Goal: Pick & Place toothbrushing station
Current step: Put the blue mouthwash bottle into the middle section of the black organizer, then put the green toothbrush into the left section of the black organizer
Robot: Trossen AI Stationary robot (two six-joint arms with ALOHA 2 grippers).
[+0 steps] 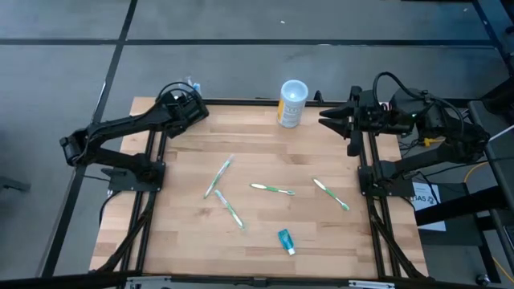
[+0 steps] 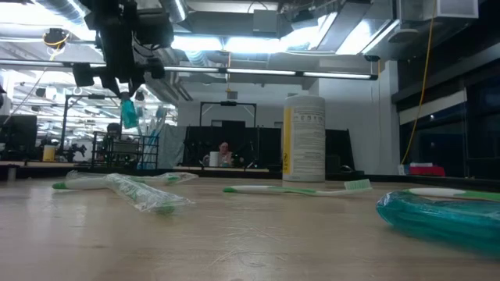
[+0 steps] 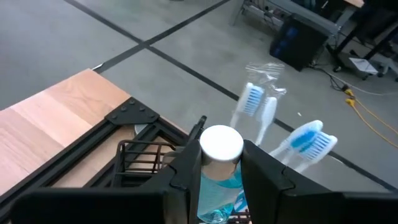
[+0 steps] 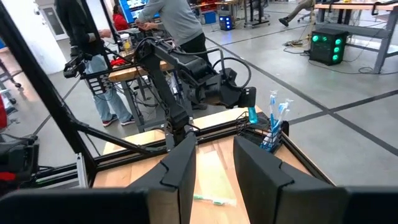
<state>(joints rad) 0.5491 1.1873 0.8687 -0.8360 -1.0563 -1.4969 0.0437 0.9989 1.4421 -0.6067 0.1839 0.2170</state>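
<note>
Four blue-and-white toothbrushes (image 3: pixel 254 102) stand upright in the toothbrushing station (image 4: pixel 274 140), which sits at the table's (image 1: pixel 265 233) far-left corner. The left gripper (image 3: pixel 221 163) hangs right above it, jaws clamped on a blue tube (image 3: pixel 221 148) with a white cap. The right gripper (image 4: pixel 214 163) waits at the far-right edge, fingers apart and empty. The station is likely light, rigid and top-heavy with the brushes in it, so it would tip easily. Its body is mostly hidden, so this is a guess: best hold is low across the black wire basket's short sides, clear of the brush stems.
</note>
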